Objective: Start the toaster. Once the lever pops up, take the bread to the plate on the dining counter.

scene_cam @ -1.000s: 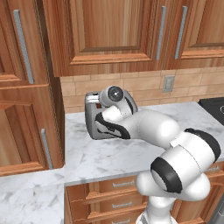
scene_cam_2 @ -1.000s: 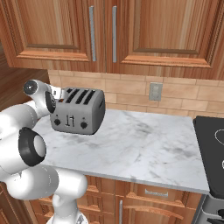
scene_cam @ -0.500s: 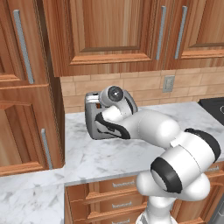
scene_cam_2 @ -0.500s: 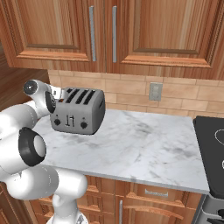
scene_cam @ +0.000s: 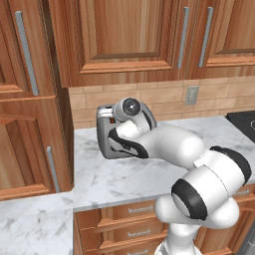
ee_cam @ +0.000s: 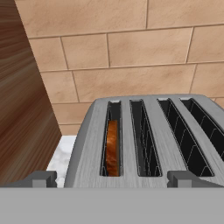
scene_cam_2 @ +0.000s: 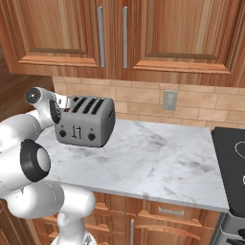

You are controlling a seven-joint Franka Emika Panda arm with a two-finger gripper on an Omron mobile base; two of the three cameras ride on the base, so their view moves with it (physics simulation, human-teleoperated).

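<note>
While the arm [scene_cam: 169, 144] reaches from the lower right of the left base view toward 10 o'clock, its hand hangs over the near left end of the toaster [scene_cam_2: 86, 121], which stands on the marble worktop [scene_cam_2: 158, 158] close to the tiled back wall [scene_cam_2: 143, 103]. Seen from the right base view, the toaster sits at about 9 o'clock, its front with two black knobs and two small levers turned toward the camera, and four slots open on top.

Looking along the gripper [ee_cam: 113, 178], the two dark finger tips stand wide apart at 6 o'clock, one at each side of the leftmost pair of slots, clamped on nothing. The bread [ee_cam: 113, 148] stands on edge down inside the leftmost slot, its brown crust below the slot's rim. The other three slots look dark. A wooden cabinet side [ee_cam: 22, 109] rises at 9 o'clock, just beside the toaster. A grey wall socket [scene_cam_2: 170, 100] sits on the tiles at 2 o'clock from the toaster, and a black hob [scene_cam_2: 232, 158] lies at 3 o'clock.
</note>
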